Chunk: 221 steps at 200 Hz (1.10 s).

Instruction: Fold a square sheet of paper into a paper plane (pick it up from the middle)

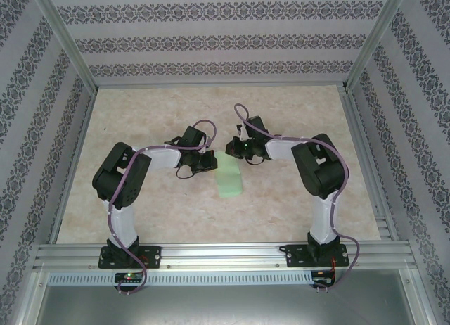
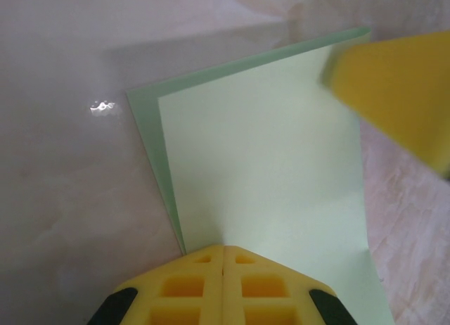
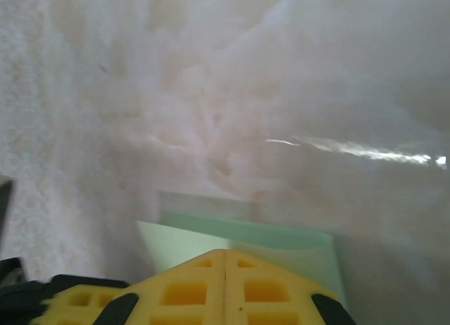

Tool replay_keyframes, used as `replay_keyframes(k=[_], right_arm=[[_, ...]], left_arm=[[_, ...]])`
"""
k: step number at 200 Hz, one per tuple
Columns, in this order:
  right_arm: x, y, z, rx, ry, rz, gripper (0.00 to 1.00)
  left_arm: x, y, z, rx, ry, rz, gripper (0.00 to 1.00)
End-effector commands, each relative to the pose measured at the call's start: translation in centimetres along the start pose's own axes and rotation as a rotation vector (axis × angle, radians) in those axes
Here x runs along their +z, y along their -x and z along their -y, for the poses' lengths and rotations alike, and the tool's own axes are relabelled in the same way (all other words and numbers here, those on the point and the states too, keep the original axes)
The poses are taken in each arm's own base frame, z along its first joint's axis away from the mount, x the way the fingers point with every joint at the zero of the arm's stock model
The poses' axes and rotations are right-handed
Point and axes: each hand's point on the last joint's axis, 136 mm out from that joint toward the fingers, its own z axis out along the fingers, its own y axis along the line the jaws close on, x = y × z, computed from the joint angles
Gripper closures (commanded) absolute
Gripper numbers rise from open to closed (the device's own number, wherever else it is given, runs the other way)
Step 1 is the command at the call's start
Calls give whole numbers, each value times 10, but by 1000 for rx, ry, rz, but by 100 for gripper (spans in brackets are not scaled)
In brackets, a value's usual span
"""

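The square sheet of paper [image 1: 230,181] is pale green and lies on the table folded into a two-layer rectangle, its top layer set slightly inside the lower one [image 2: 267,149]. My left gripper [image 1: 210,163] is shut, and its yellow fingertips [image 2: 223,249] press on the sheet's edge nearest that camera. My right gripper [image 1: 233,150] is also shut, tips [image 3: 225,253] down on the far end of the sheet [image 3: 295,240]. One of its yellow fingers [image 2: 401,86] shows at the upper right of the left wrist view. The paper plane is out of view.
The pinkish marbled table [image 1: 295,121] is bare around the sheet. Aluminium frame rails [image 1: 225,255] run along the near edge and the sides, with patterned walls behind.
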Motion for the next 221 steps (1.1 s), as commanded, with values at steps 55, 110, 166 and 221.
replay_keyframes(k=[55,110,166,221], right_arm=[[-18,32,48,113,-158,143,100],[-60,34,-2,31,-35,175,100],[-43,-47,-11,36,88,-95,100],[-39,-76,1,49,91,-168,100]], left_arm=[[7,-98,-126,-145,466,-275,100],[7,-96,-124,-146,463,-271,100],[8,-95,-124,-146,459,-264,100],[9,-95,-125,-141,458,-261,100]])
